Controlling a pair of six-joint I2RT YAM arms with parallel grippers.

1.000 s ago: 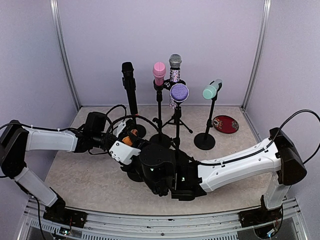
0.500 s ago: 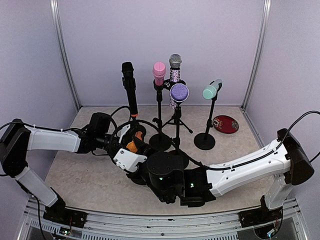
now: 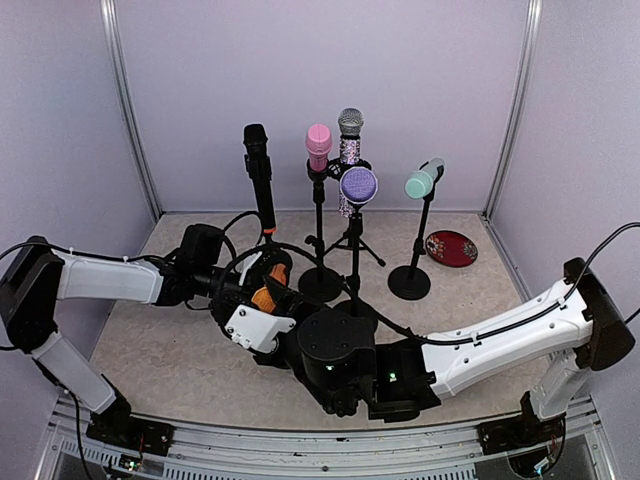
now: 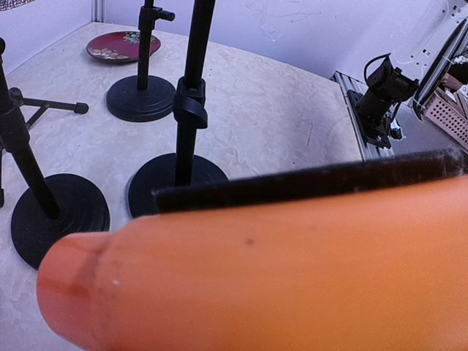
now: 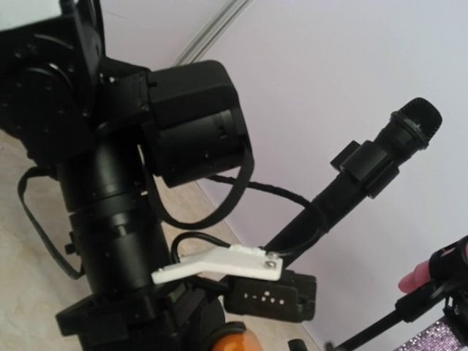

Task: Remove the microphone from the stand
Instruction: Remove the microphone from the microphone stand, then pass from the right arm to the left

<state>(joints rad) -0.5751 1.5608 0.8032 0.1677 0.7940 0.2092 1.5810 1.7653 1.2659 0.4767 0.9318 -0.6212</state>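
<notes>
**A:** What is the left gripper (image 3: 260,300) doing?

**B:** It is clenching the orange microphone (image 4: 241,285). A black finger pad (image 4: 307,183) is pressing along the barrel, which is lying crosswise in front of two round stand bases (image 4: 175,183).

**A:** And the right gripper?

**B:** The right arm (image 3: 500,330) is reaching across to the same spot left of centre. Its black wrist (image 3: 330,350) is covering the fingers, so I cannot tell whether they are gripping anything.

**A:** Is the orange microphone sitting in a stand?

**B:** I cannot tell, because the arms are hiding that. Behind them the black microphone (image 3: 256,140), pink microphone (image 3: 318,140), purple microphone (image 3: 358,185) and mint microphone (image 3: 423,180) are sitting on stands, near a red plate (image 3: 451,248).
</notes>
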